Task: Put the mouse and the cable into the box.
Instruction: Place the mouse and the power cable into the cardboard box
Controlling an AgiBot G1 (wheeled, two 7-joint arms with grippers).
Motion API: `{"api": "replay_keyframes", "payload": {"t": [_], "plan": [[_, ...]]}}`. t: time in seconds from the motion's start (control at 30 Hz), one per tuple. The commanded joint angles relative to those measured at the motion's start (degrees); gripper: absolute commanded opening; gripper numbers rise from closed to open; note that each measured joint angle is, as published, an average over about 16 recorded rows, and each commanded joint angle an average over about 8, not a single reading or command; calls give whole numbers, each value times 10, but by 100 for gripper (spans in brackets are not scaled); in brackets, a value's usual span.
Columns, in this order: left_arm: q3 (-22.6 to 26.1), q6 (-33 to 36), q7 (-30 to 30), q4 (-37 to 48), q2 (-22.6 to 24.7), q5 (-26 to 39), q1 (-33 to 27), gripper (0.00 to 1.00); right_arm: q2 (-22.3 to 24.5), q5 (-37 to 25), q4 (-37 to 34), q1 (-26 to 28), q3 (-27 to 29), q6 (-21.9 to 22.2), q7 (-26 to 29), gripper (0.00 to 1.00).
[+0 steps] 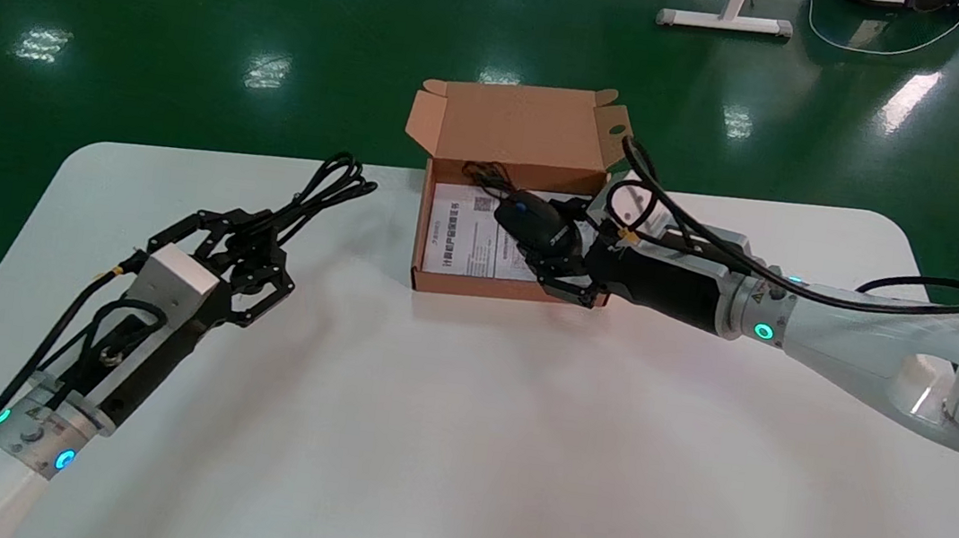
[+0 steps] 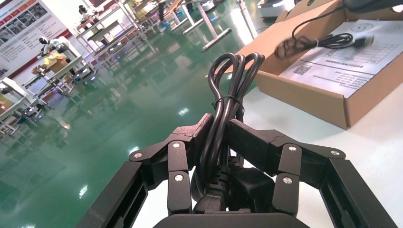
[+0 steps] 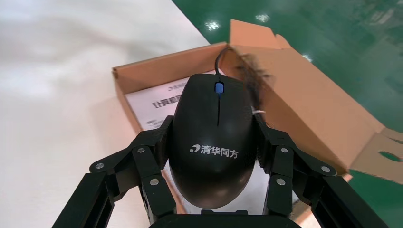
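Gripping mouse [image 3: 216,156], right hand [image 3: 213,130]; left hand [image 2: 219,130] grips cable [image 2: 235,76].

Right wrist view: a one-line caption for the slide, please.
Right end effector grips a black corded mouse over the open brown cardboard box.

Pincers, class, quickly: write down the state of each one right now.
Left pincer: closed on the bundled black cable, left of the box.
Right pincer: closed on the black mouse, over the open box.
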Motion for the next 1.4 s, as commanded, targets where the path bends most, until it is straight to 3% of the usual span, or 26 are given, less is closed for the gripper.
{"api": "replay_keyframes", "payload": {"t": [0.03, 0.6, 0.63, 0.87, 0.9, 1.4], "plan": [[1, -2, -2, -1, 0, 1, 1, 0, -3, 1, -11, 4, 1, 3, -9, 0], [1, -16, -13, -30, -10, 3, 26, 0, -42, -9, -43, 6, -5, 114, -54, 0], [0, -18, -14, -32, -10, 3, 28, 1, -42, -8, -42, 6, -4, 115, -55, 5], [1, -24, -16, -43, -14, 6, 32, 1, -43, 0, -37, 5, 0, 109, -51, 93], [2, -24, -16, -43, -14, 7, 31, 1, -43, 1, -37, 5, 0, 109, -50, 100], [50, 5, 17, -3, -27, 62, -53, 0, -42, 4, -35, 5, -2, 109, -50, 100]]}}
